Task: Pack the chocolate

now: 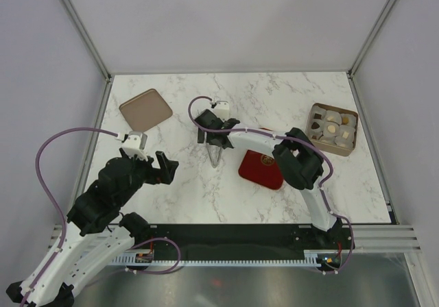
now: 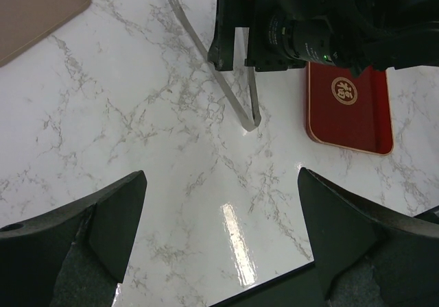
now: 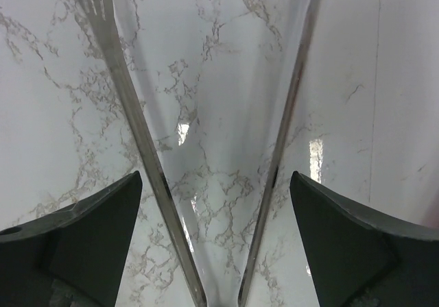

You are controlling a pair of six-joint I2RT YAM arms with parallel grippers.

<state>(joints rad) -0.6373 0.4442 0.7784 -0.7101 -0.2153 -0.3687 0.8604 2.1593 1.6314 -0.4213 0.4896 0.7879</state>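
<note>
The chocolate (image 1: 334, 130), cream and dark pieces, is found packed in a brown box (image 1: 311, 120) at the far right of the marble table (image 1: 288, 94). A red tray (image 1: 259, 171) with a gold emblem is noted near the table's middle, well apart from the box. A tan lid (image 1: 145, 108) is seen at the far left. Metal tongs (image 1: 215, 156) are located just left of the red tray, directly under the right gripper (image 1: 215, 144). In the right wrist view, that gripper's fingers (image 3: 89, 218) are spread wide with the two tong arms (image 3: 136, 112) between them; contact with the tongs cannot be confirmed. The left gripper (image 1: 164, 170) is held over bare marble near the front left, its fingers (image 2: 103, 218) wide apart and nothing gripped.
</note>
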